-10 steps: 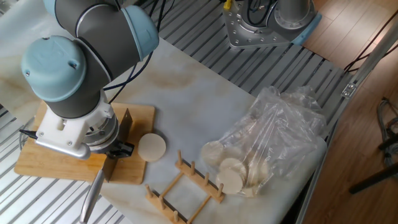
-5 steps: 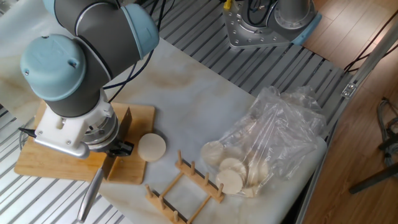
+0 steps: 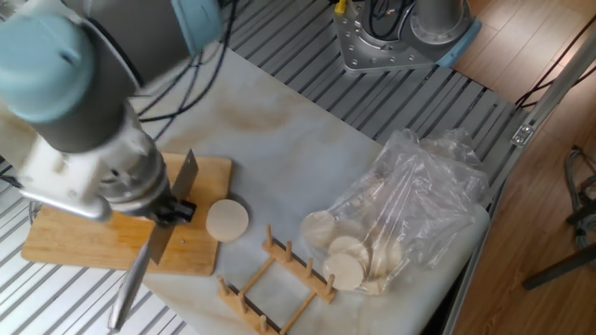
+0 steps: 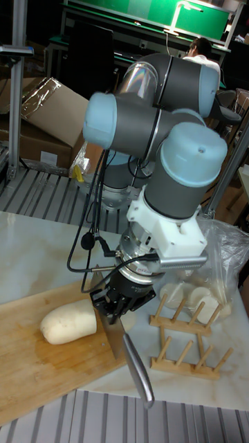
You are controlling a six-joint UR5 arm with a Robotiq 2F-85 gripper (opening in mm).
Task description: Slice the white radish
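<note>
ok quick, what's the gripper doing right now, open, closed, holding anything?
Gripper: closed on the knife, blade lifted just above the cutting board, next to the radish's cut end.

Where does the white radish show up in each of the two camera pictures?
Fixed view: white radish hidden under the arm, only a round cut slice showing, at the cutting board's right edge, beside the knife.
Tall fixed view: lying lengthwise on the board, lower left, left of the knife.
Shared landmark: the wooden rack.
</note>
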